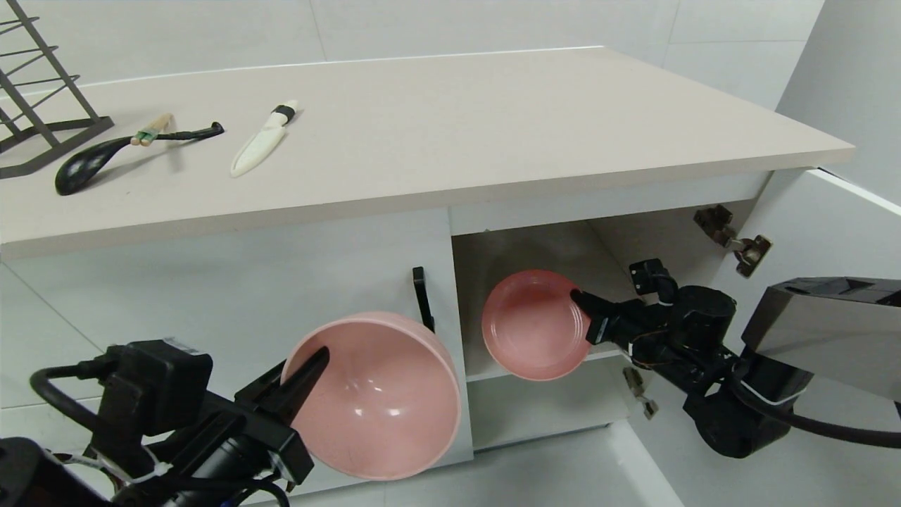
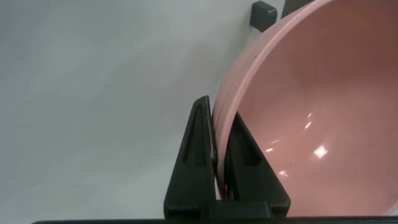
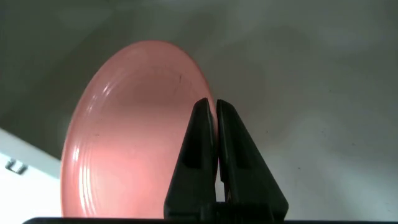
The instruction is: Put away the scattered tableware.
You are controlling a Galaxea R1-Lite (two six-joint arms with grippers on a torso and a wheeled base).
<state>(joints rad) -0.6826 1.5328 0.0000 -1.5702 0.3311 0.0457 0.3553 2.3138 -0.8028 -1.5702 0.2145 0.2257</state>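
My left gripper (image 1: 310, 366) is shut on the rim of a large pink bowl (image 1: 383, 398), held on edge in front of the closed cabinet door (image 1: 232, 296); the left wrist view shows its fingers (image 2: 202, 143) pinching the bowl's rim (image 2: 227, 118). My right gripper (image 1: 581, 299) is shut on the edge of a pink plate (image 1: 531, 327), held upright inside the open cabinet, above the shelf (image 1: 542, 370). In the right wrist view the fingers (image 3: 202, 134) clamp the plate (image 3: 130, 130). On the countertop lie a black ladle (image 1: 91, 162), a short wooden piece and a white knife (image 1: 262, 141).
A black wire rack (image 1: 35, 105) stands at the counter's far left. The right cabinet door (image 1: 830, 211) is swung open, hinges (image 1: 732, 239) showing. A black handle (image 1: 422, 296) sits on the closed door. A lower cabinet compartment (image 1: 549, 415) lies beneath the shelf.
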